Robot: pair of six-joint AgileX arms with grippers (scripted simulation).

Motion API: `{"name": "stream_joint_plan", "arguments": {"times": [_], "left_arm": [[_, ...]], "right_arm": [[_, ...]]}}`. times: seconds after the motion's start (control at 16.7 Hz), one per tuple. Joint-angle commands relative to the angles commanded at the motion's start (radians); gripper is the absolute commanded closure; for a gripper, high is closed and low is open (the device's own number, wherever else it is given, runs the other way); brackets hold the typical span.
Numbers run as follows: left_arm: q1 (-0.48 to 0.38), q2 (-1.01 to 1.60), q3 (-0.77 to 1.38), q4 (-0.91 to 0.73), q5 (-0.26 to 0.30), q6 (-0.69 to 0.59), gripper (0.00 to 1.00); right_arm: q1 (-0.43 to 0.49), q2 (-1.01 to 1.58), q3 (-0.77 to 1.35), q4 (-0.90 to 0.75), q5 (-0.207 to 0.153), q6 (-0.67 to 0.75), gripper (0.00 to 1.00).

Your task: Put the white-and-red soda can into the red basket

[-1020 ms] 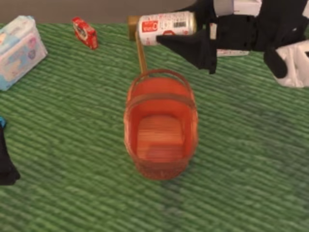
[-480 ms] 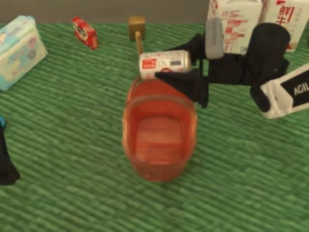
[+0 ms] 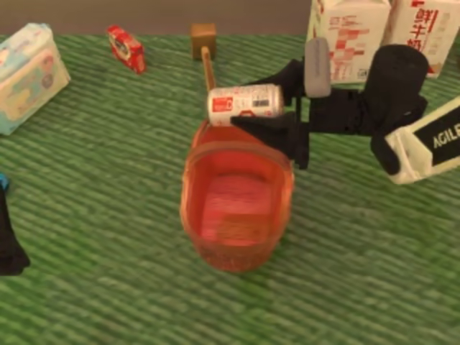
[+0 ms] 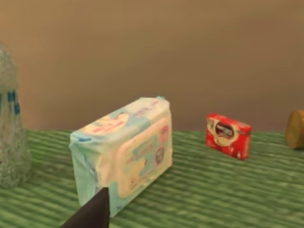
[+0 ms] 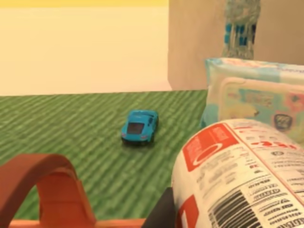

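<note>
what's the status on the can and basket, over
Right tool shut on the soda can, held sideways above the red basket's far rim. Left arm parked at table's left edge. Basket's hoop handle just under the can; nothing else in the way.

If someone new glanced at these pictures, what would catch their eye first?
Most likely the white-and-red soda can, held on its side in the right gripper just above the far rim of the red basket at the table's middle. The left gripper sits parked at the table's left edge.
</note>
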Motion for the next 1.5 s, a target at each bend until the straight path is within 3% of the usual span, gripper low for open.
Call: {"name": "stream_joint_plan", "arguments": {"times": [0.6, 1.26, 1.5], "left_arm": [[0.0, 0.0, 0.0, 0.0, 0.0, 0.0, 0.0], [-0.003, 0.009, 0.007, -0.008, 0.001, 0.004, 0.0], [-0.048, 0.143, 0.111, -0.117, 0.015, 0.066, 0.0]], "right_arm": [[0.0, 0.0, 0.0, 0.0, 0.0, 0.0, 0.02], [-0.004, -0.009, -0.005, -0.004, 0.003, -0.001, 0.0], [-0.013, -0.124, -0.081, -0.066, 0.044, -0.008, 0.0]]}}
